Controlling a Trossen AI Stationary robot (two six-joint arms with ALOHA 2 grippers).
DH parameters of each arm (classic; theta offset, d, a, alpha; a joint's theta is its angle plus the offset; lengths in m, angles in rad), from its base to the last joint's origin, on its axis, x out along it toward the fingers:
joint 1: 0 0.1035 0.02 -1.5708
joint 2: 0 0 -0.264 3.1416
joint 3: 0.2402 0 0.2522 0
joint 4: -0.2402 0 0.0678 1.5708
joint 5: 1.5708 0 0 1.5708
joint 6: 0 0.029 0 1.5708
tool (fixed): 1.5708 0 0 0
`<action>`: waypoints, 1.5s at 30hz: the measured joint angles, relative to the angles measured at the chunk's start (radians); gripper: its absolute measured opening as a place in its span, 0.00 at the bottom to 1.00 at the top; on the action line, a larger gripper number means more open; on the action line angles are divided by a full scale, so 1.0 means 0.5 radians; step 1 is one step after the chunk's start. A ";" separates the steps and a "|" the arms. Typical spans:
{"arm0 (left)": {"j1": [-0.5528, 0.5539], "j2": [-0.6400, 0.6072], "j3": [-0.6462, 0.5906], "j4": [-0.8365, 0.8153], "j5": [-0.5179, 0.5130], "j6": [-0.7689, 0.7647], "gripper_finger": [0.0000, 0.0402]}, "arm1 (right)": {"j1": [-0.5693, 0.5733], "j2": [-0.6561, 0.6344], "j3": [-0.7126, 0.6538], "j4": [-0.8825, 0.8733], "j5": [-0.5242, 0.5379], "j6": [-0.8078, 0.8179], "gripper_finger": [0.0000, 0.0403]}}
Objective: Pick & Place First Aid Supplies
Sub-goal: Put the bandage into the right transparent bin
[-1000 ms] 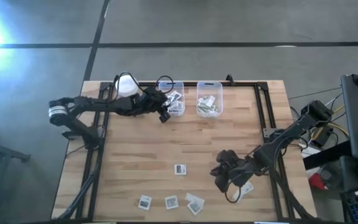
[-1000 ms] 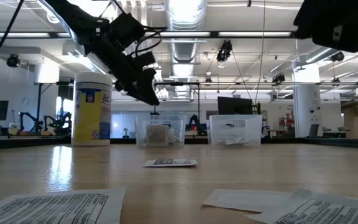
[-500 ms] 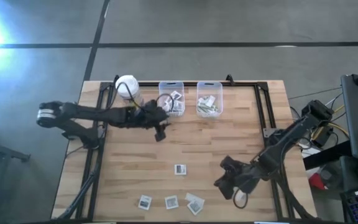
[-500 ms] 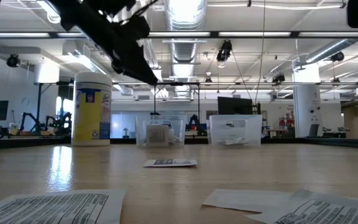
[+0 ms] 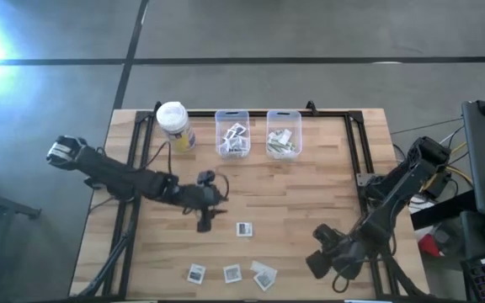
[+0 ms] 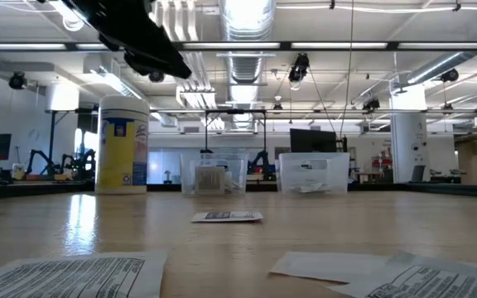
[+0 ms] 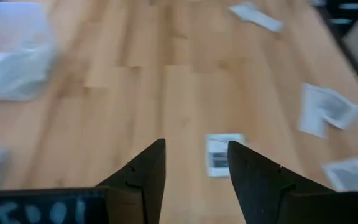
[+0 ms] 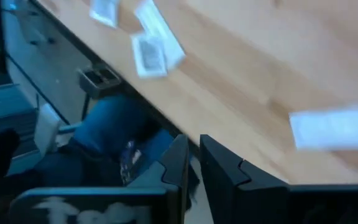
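Several small flat white packets lie flat on the wooden table: one with a dark patch (image 5: 243, 229) mid-table, also in the left wrist view (image 7: 219, 152), and four near the near edge (image 5: 196, 273) (image 5: 232, 273) (image 5: 263, 274). My left gripper (image 5: 211, 217) (image 7: 194, 171) is open and empty above the table, just left of the mid-table packet. My right gripper (image 5: 331, 268) (image 8: 193, 165) is shut over the near right edge, with nothing showing between its fingers. One more packet (image 8: 334, 130) lies beside it.
Two clear bins (image 5: 232, 135) (image 5: 283, 133) holding packets stand at the far edge, with a yellow container with a white lid (image 5: 175, 126) to their left. A black frame (image 5: 356, 160) runs along the table's sides. Bare wood lies between the bins and the packets.
My left gripper has gone from over the left bin toward the table's near edge, to mid-table beside the lone packet. My right gripper has gone toward the near right corner. The packets on the table have not moved.
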 joint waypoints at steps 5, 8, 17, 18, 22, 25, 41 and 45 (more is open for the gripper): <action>-0.190 0.000 -0.001 -0.003 -0.041 -0.066 0.41 | 0.035 0.117 0.055 -0.002 -0.166 0.162 0.06; -0.250 0.000 -0.001 -0.005 -0.122 -0.085 0.41 | 0.034 0.216 0.143 -0.005 -0.227 0.143 0.05; -0.272 0.000 -0.001 -0.009 -0.244 -0.106 0.41 | 0.034 0.547 0.690 -0.823 -0.282 -0.429 0.03; -0.272 0.000 -0.001 -0.009 -0.244 -0.115 0.41 | 0.034 0.573 0.745 -0.929 -0.282 -0.521 0.03; -0.272 0.000 -0.001 -0.009 -0.244 -0.140 0.41 | 0.034 0.676 0.901 -1.137 -0.282 -0.826 0.03; -0.274 0.000 -0.002 -0.010 -0.244 -0.149 0.41 | 0.034 0.731 0.960 -1.178 -0.285 -1.023 0.03; -0.275 0.001 -0.002 -0.021 -0.238 -0.175 0.41 | -0.027 0.818 0.841 -1.209 -0.927 -1.094 0.03; -0.275 0.001 -0.002 -0.023 -0.238 -0.175 0.41 | -0.025 0.834 0.841 -1.197 -0.942 -1.095 0.03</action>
